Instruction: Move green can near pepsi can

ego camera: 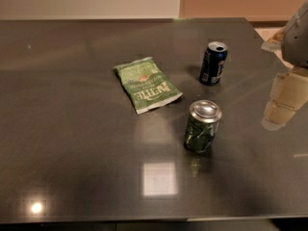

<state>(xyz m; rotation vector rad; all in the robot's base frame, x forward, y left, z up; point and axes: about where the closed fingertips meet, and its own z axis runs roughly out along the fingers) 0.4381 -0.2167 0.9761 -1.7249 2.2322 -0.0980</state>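
Note:
The green can (202, 126) stands upright on the dark table, right of centre, with a mottled green body and a shiny silver top. The pepsi can (213, 63) stands upright farther back, dark blue with a red-and-white logo, about a can's height away from the green can. My gripper (284, 102) hangs at the right edge of the view, pale beige, to the right of the green can and apart from both cans.
A flat green chip bag (147, 84) lies left of the cans. The dark glossy table (72, 129) reaches a far edge at a pale wall and a front edge at the bottom of the view.

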